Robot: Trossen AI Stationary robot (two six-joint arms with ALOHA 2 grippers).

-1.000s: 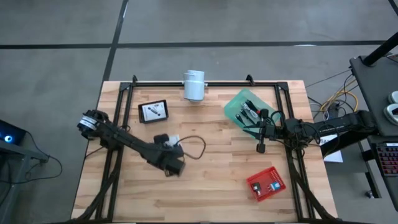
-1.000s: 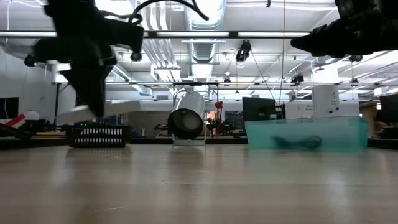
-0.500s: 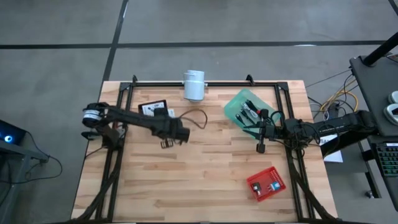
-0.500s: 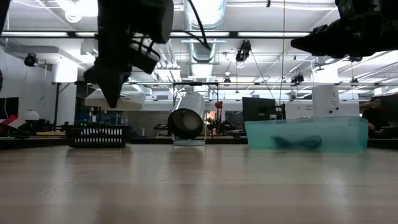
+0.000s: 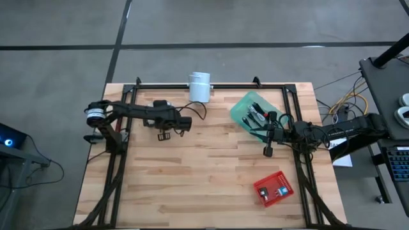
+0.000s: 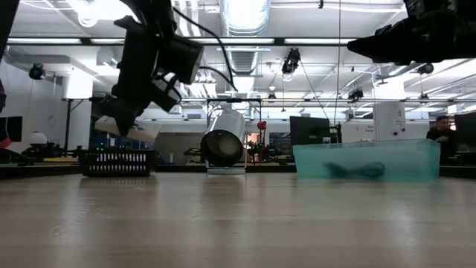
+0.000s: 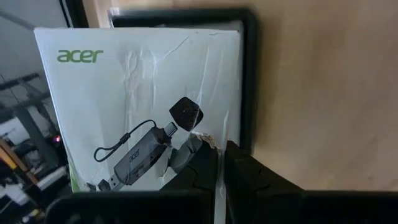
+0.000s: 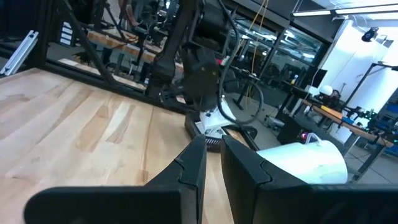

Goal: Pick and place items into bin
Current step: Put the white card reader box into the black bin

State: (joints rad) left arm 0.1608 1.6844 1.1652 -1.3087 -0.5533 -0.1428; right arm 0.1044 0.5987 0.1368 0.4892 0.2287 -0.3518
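Note:
My left gripper (image 5: 182,122) hangs over the table's far left part, shut on a white flat packet (image 7: 137,106) printed with a green word and a dark adapter. In the low view the packet (image 6: 134,128) hangs below the gripper (image 6: 123,115), well above the table. The translucent green bin (image 5: 271,102) stands at the far right with a dark cord (image 6: 357,170) lying in it. My right gripper (image 8: 213,149) waits shut and level above the bin (image 6: 416,160), holding nothing. My left gripper pinches the packet near one edge (image 7: 214,140) between its two fingers (image 7: 193,165), slanting down from above. The packet is lifted clear of the table and hangs below the fingers.
A black basket with slotted sides stands on the table under the packet. A white cylinder (image 5: 199,86) lies at the far edge's middle. A red basket (image 5: 273,188) sits near the front right. A black metal frame (image 5: 211,85) runs around the tabletop.
My left gripper has swung from the table's near middle toward the far edge, carrying the packet clear of the table, and its wrist has turned on the way. The right arm has kept still.

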